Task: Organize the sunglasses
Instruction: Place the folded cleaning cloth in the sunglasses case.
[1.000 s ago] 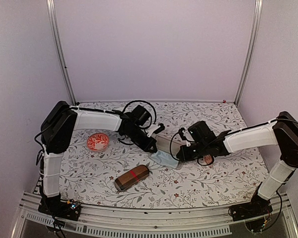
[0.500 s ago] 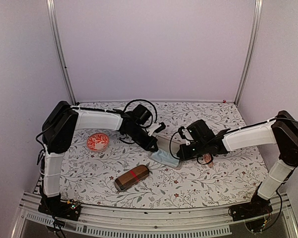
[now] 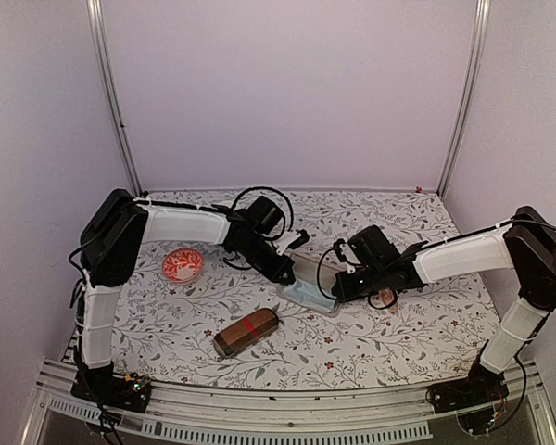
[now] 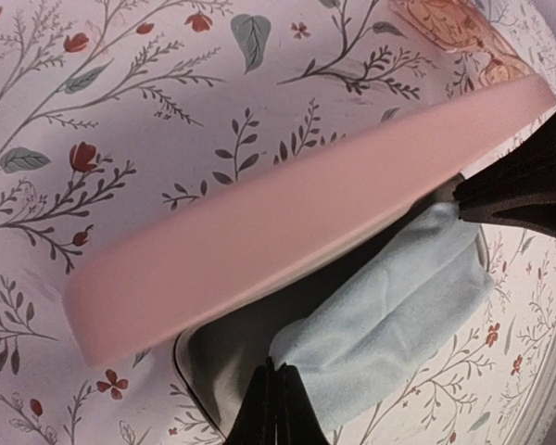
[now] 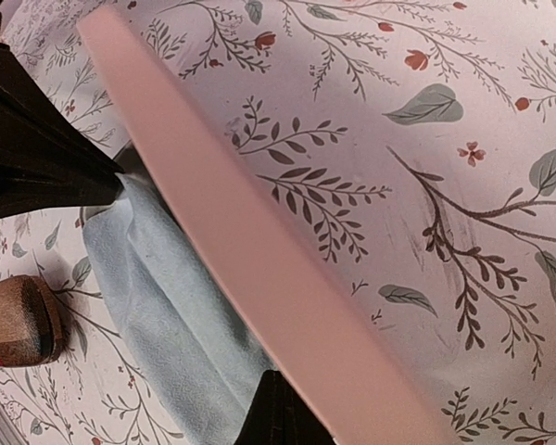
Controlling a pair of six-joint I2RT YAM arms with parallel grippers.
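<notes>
Left gripper (image 4: 278, 403): fingers pressed together tip to tip, a corner of the pale blue cloth pinched between them. The tips sit over the left end of the open pink oblong case's tray.

Right gripper (image 5: 280, 408): also closed. Tips lie between the raised pink lid and the pale blue folded cloth (image 5: 181, 315). Cannot tell whether they pinch cloth or only touch it.

The cloth fills most of the case's tray.

Task item: the pale translucent pinkish-tan sunglasses (image 4: 445, 23) lie on the floral tablecloth (image 4: 120, 111) beyond the lid, beside the right arm and outside the case. The thin black-framed pair can't be made out in any view.

Judgement: the step is readying the case, with the lid up and the cloth handled, before a pair goes in.

To do it well:
- One arm steadies the tray while the other works, or the light case will skid.
- Take the cloth at an edge, not mid-fold.
- Lift it free of the lid.

The brown red-banded case (image 5: 14, 320) sits near, towards the table front.
</notes>
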